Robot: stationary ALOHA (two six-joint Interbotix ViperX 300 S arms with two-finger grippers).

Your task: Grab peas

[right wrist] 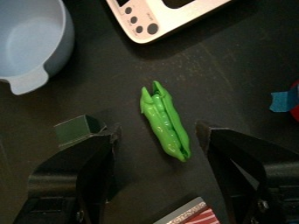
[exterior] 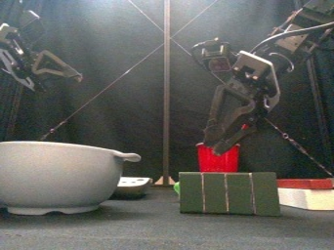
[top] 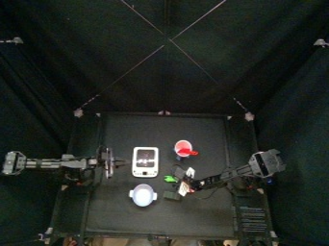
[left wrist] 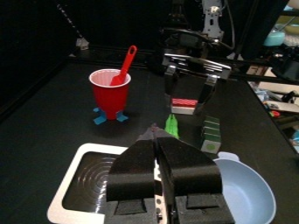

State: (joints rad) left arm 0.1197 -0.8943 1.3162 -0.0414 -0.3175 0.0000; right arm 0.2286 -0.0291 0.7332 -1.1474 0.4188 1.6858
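Observation:
The peas (right wrist: 166, 122) are a small bright green pod lying flat on the black table. In the right wrist view the pod lies between the two open jaws of my right gripper (right wrist: 158, 133), which hovers directly above it without touching it. The left wrist view shows the peas (left wrist: 173, 127) under the right gripper (left wrist: 193, 74). From the front, the right gripper (exterior: 229, 137) hangs down behind a dark green box (exterior: 229, 192). My left gripper (left wrist: 163, 175) is partly open with nothing in it and rests at the table's left side, above a white scale (left wrist: 87, 179).
A red cup (left wrist: 111, 87) with a red spoon stands on a blue base behind the peas. A pale bowl (right wrist: 30, 44) and the dark green box (right wrist: 79, 131) lie close to the pod. A white pack (exterior: 307, 198) sits at the front right.

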